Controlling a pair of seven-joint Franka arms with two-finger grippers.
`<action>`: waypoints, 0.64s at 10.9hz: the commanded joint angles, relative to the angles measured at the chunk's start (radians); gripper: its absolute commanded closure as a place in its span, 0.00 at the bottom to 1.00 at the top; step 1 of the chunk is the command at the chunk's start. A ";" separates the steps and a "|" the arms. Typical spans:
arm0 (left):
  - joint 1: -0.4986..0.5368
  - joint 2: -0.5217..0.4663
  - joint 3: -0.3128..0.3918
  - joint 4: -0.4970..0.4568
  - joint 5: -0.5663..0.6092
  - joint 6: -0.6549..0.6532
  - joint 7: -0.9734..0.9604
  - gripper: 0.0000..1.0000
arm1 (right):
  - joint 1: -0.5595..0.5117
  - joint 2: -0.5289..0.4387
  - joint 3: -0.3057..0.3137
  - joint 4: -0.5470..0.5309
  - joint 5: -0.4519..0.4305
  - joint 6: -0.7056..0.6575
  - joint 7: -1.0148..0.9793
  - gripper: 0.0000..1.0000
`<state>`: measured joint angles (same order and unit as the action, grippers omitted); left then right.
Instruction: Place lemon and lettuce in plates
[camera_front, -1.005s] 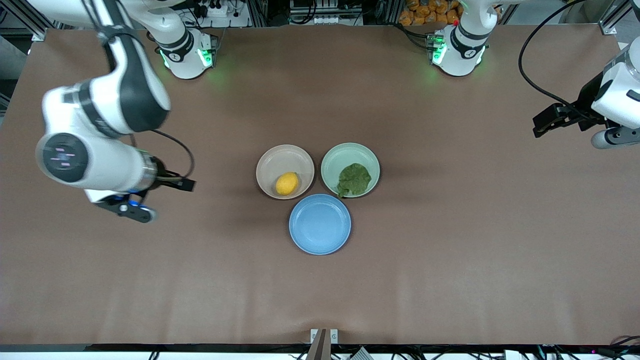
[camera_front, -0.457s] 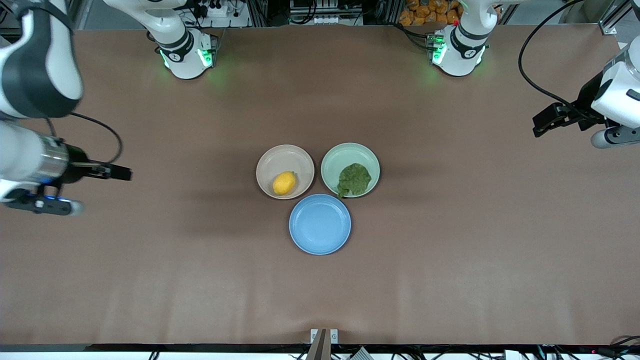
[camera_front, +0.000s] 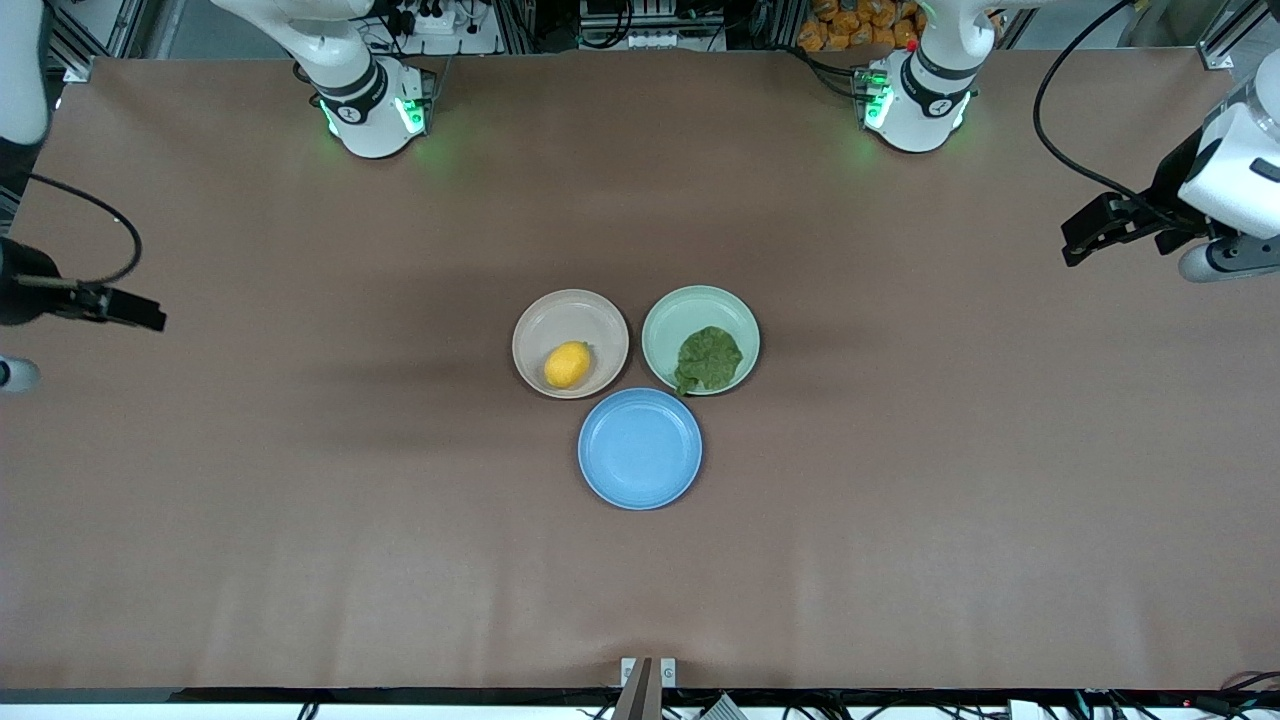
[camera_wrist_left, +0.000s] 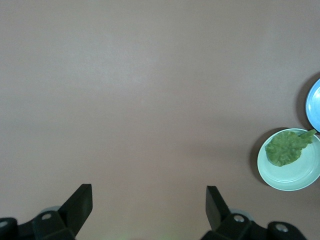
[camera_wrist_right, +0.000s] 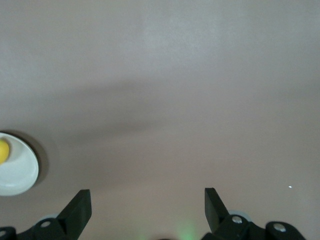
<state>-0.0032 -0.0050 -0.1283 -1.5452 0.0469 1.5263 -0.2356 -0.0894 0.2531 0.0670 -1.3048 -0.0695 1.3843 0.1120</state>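
The yellow lemon (camera_front: 567, 364) lies in the beige-pink plate (camera_front: 560, 312) at the middle of the table. Beside it, toward the left arm's end, the dark green lettuce (camera_front: 709, 358) rests in the mint green plate (camera_front: 690, 303). My right gripper (camera_wrist_right: 147, 205) is open and empty over bare table at the right arm's end. Its wrist view catches the beige-pink plate (camera_wrist_right: 19, 179) and a sliver of the lemon (camera_wrist_right: 2, 150). My left gripper (camera_wrist_left: 148, 202) is open and empty over bare table at the left arm's end, well apart from the lettuce (camera_wrist_left: 286, 147) in its plate (camera_wrist_left: 295, 176).
A blue plate (camera_front: 640, 449) with nothing in it sits nearer the front camera than the two plates and touches both. The two arm bases (camera_front: 370, 105) (camera_front: 915, 95) stand along the edge of the brown table farthest from the front camera.
The right arm has swung away from the beige-pink plate out to its end of the table. The lemon has shifted slightly in its plate. The left arm has barely moved.
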 joint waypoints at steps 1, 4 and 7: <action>0.003 -0.017 0.001 -0.006 -0.010 -0.009 0.012 0.00 | -0.018 -0.070 0.014 -0.091 -0.021 -0.007 -0.035 0.00; 0.000 -0.013 -0.001 -0.009 -0.010 -0.009 0.007 0.00 | -0.023 -0.138 0.014 -0.194 -0.021 0.051 -0.035 0.00; -0.004 -0.012 -0.007 -0.009 -0.007 -0.009 0.006 0.00 | -0.024 -0.159 0.014 -0.212 -0.023 0.084 -0.035 0.00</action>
<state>-0.0044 -0.0081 -0.1320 -1.5476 0.0469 1.5253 -0.2356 -0.0952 0.1489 0.0677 -1.4618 -0.0758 1.4341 0.0901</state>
